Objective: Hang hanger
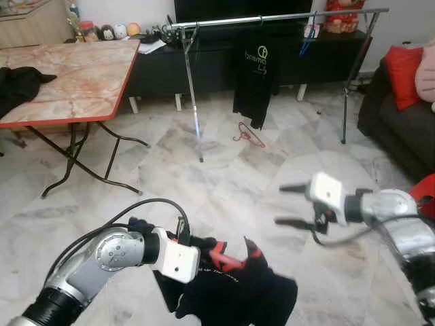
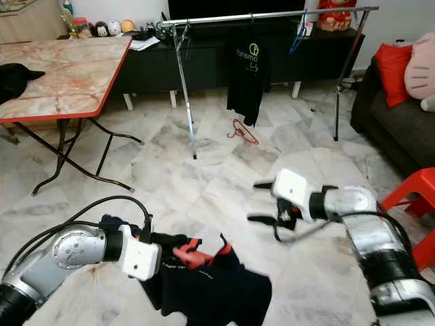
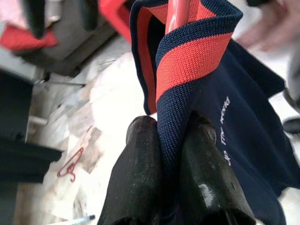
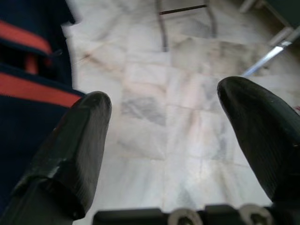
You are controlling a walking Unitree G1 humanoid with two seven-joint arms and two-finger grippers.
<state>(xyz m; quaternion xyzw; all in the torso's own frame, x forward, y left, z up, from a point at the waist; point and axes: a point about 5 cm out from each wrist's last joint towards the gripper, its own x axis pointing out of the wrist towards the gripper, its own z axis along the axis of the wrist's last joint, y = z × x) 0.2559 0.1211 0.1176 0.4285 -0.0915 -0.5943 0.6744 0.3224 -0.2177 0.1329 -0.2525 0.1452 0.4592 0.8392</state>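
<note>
My left gripper [image 1: 204, 246] is shut on the red-and-navy collar of a dark navy shirt [image 1: 234, 292] that hangs from a red hanger [image 1: 228, 260] low in front of me. In the left wrist view the collar [image 3: 187, 70] is pinched between both fingers [image 3: 136, 178]. My right gripper [image 1: 285, 204] hovers open to the right of the shirt, its fingers [image 4: 75, 145] wide apart and empty. Far ahead stands a silver clothes rail [image 1: 272, 18] with a black shirt [image 1: 255, 75] hanging on it. A second red hanger [image 1: 248, 134] lies on the floor below.
A folding table [image 1: 75, 75] with a marble top and red edge stands at the left, with dark cloth [image 1: 17, 85] on it. A dark sofa [image 1: 401, 115] with a red cushion is at the right. A red stool [image 2: 414, 204] is beside my right arm. A marble floor [image 1: 224, 183] lies between me and the rail.
</note>
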